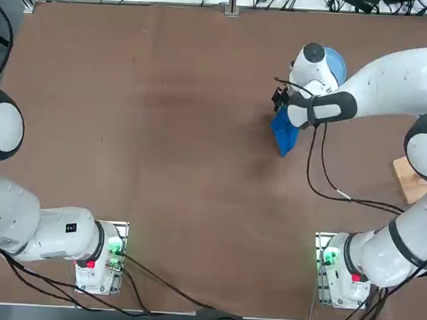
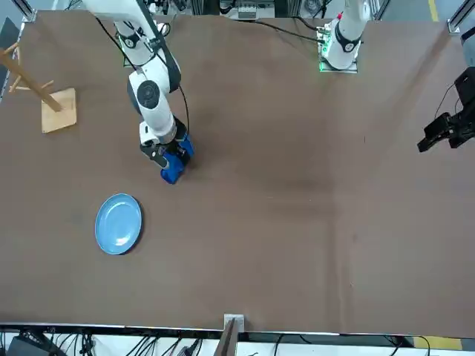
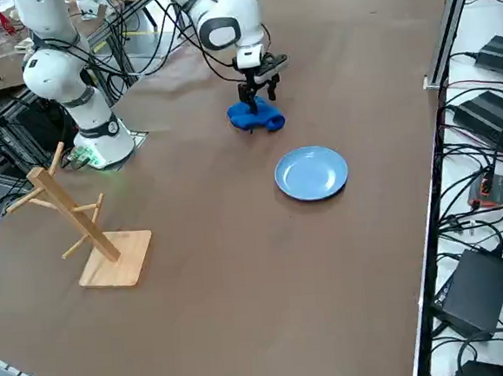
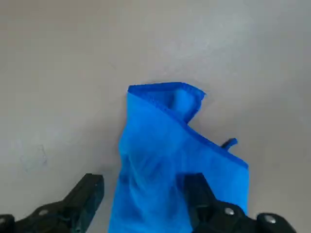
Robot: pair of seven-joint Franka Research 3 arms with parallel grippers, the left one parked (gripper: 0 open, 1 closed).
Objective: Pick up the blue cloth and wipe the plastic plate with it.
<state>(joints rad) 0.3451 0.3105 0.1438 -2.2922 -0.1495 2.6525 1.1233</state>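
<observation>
- The blue cloth [image 4: 175,160] lies crumpled on the brown worktop [image 1: 165,129], just short of the plastic plate [image 3: 311,173], on the plate's robot side.
- Your right claw [image 4: 143,194] stands directly over the cloth, released: one finger hovers above the fabric, the other above bare worktop beside it, so the fold's edge sits between them.
- The cloth's long axis runs away from the claw, roughly straight ahead of the wrist.
- The wrist view shows that straddle; the top view hides most of the plate under the arm.
- The side view shows plate and cloth apart, not touching.
- The next move, I judge, is lowering and closing on the fold.
</observation>
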